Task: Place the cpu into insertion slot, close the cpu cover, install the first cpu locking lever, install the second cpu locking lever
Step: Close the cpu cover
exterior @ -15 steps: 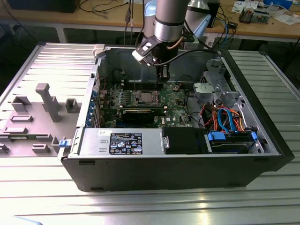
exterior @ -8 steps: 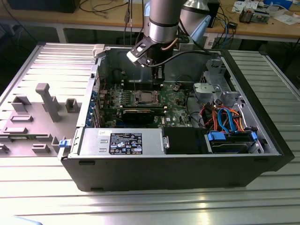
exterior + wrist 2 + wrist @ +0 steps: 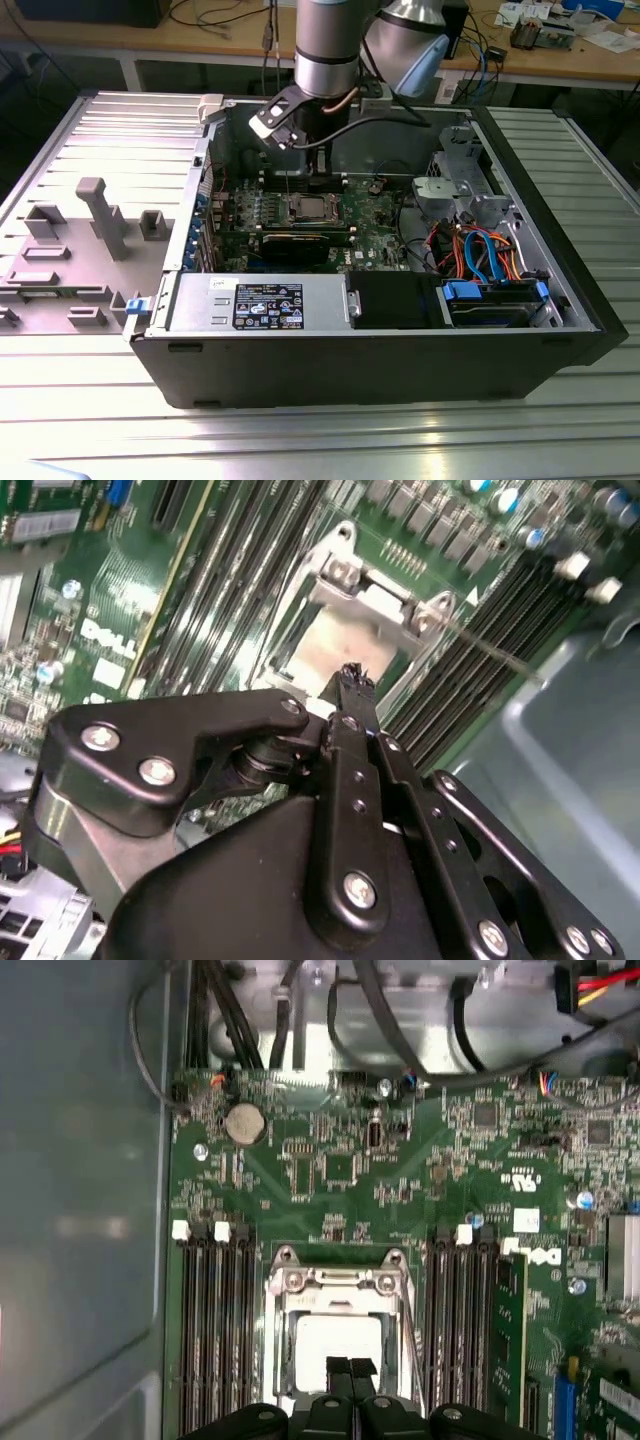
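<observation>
Here we are: the claw [image 3: 350, 1368] hangs tips pressed together, apparently gripping nothing, just above the cpu [image 3: 338, 1345]. The chip sits in the insertion slot [image 3: 294, 207], mid-frame in the exterior view. The cpu cover [image 3: 335, 1280] lies flat around it, likely keeping it seated.

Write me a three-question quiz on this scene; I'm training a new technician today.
1. True or false: the cpu lies framed by the cpu cover.
2. The fingers are nearest to: A the cpu, B the graphics card, C the power supply.
3. Name the round silver part on the motherboard.
Key: 1 true; 2 A; 3 the coin-cell battery.
</observation>
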Available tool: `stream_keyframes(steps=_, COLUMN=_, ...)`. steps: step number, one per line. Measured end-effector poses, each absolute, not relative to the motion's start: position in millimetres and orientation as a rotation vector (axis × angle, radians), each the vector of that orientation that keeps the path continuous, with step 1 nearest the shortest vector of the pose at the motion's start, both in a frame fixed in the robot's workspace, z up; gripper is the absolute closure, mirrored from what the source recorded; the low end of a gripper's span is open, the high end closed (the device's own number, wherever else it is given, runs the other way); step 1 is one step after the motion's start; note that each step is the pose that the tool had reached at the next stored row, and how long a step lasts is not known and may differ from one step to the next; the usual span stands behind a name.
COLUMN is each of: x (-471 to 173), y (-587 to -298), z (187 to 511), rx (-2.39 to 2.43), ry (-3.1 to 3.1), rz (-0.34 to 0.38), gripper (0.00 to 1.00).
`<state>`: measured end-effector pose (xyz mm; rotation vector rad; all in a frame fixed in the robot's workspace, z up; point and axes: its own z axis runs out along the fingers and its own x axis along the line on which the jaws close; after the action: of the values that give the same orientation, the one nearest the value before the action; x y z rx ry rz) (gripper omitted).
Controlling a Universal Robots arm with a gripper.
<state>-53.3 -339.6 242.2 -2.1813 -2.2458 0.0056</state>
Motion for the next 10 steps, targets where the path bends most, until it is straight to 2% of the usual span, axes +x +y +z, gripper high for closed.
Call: stream_keyframes(steps=10, x=-67.5, y=-339.7, z=227.6, rx=-2.136, ry=-2.287, rz=0.008, gripper=0.89)
